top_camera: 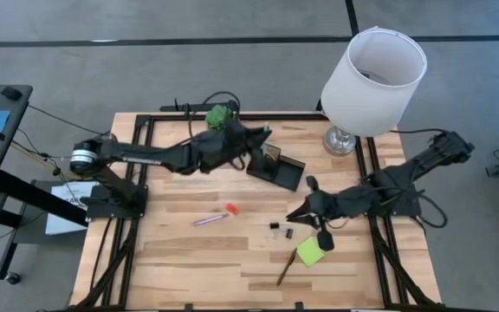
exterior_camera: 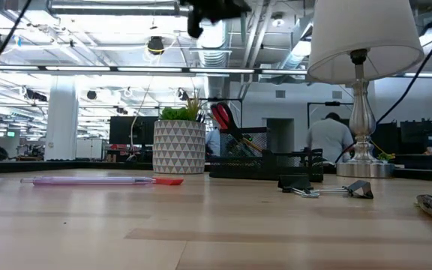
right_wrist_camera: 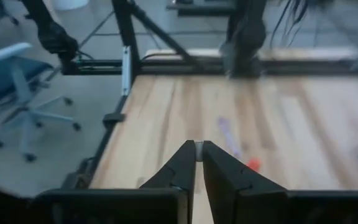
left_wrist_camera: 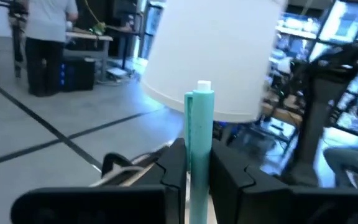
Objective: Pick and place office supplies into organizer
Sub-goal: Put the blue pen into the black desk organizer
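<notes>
My left gripper (top_camera: 262, 137) hangs high over the table's far middle, just above the black organizer (top_camera: 275, 166), and is shut on a teal pen (left_wrist_camera: 199, 118). Red-handled scissors (exterior_camera: 222, 116) stand in the organizer (exterior_camera: 265, 161). My right gripper (top_camera: 294, 214) is raised over the table's right middle, shut, with a small grey-white thing between its fingertips (right_wrist_camera: 196, 148). On the wood lie a pink pen (top_camera: 210, 220), an orange-red eraser (top_camera: 230, 209), two black clips (top_camera: 281, 229), a lime-green sticky pad (top_camera: 310, 251) and a brown pencil (top_camera: 284, 270). My left gripper pinches the teal pen's shaft (left_wrist_camera: 199, 149) between its two fingers. The pen stands upright across the fingers, and its clip end (left_wrist_camera: 202, 93) sticks up above them. The fingers point about level, toward the table's right side, and the pen is lifted clear of everything.
A white lamp (top_camera: 372, 78) stands at the far right, its shade overhanging the table beyond the organizer. A patterned plant pot (exterior_camera: 178, 146) sits at the far edge, left of the organizer. People stand in the room behind the table.
</notes>
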`<action>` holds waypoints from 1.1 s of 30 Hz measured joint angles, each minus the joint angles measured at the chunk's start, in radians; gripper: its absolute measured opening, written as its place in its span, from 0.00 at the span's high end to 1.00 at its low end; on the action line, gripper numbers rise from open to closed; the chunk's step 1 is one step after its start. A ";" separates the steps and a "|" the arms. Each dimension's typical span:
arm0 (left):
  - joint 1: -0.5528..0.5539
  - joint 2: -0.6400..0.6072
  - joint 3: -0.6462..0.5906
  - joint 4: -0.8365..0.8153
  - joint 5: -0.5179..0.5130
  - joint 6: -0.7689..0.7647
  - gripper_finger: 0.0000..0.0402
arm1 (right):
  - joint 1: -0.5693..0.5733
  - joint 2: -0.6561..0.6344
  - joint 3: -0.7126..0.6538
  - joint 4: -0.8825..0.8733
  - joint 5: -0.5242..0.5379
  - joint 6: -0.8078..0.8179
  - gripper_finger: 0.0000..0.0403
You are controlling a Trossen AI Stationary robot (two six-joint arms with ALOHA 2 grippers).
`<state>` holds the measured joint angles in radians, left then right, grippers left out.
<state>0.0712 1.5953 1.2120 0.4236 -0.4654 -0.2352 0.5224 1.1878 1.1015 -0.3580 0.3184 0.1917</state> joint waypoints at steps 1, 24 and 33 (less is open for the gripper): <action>0.018 0.020 0.000 0.036 0.009 0.007 0.93 | 0.010 -0.008 0.000 0.000 0.024 -0.020 0.95; 0.205 0.367 0.008 0.208 0.200 -0.048 0.93 | -0.188 -0.128 -0.002 -0.367 0.129 0.114 0.95; 0.178 0.369 0.010 0.063 0.119 -0.017 0.85 | -0.230 -0.143 -0.002 -0.383 0.128 0.114 0.96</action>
<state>0.2488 1.9640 1.2221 0.4865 -0.3460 -0.2520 0.2920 1.0448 1.1000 -0.7408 0.4461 0.3058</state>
